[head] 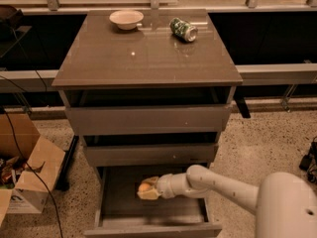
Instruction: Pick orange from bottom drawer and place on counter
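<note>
The bottom drawer (116,209) is pulled open below two shallower grey drawers. My white arm reaches into it from the right. My gripper (144,190) is shut on the orange (143,187), a small round fruit, and holds it above the drawer's grey floor near the middle. The counter (143,53) is the glossy grey-brown top of the cabinet, well above the gripper.
A white bowl (126,19) and a green drink can (183,29) lying on its side sit at the back of the counter. An open cardboard box (27,175) stands on the floor at the left. Cables lie at the right edge.
</note>
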Controlling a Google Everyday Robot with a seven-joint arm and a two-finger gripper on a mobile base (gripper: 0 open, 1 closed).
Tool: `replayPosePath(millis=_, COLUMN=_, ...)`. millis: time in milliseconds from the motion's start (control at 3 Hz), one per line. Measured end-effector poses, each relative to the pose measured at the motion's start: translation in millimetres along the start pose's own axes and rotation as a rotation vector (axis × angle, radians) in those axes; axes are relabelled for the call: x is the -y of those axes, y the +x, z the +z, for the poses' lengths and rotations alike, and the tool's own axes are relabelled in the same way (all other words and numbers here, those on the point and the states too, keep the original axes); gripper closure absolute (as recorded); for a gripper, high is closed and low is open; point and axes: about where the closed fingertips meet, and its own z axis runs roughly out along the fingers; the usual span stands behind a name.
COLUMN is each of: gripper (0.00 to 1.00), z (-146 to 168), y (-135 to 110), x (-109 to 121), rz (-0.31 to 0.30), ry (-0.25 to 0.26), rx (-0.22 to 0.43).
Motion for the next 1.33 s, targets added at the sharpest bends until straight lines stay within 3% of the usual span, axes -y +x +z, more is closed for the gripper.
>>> replayPosePath(millis=333, gripper=1.0, z=-54, y=-64, x=-35, rz=-0.14, ry=-0.06, rx=0.041)
replayPosePath(millis=667, gripper=1.0, z=-100, y=-132, x=-78, rz=-0.33, ry=-0.097, rx=0.042)
replayPosePath(millis=1000, gripper=1.0, z=-149, y=-204, x=-107, rz=-0.536, ry=-0.113, rx=0.091)
replayPosePath(millis=1333, gripper=1.0, z=-186, y=-274, x=-121, rz=-0.737, ry=-0.114, rx=0.149)
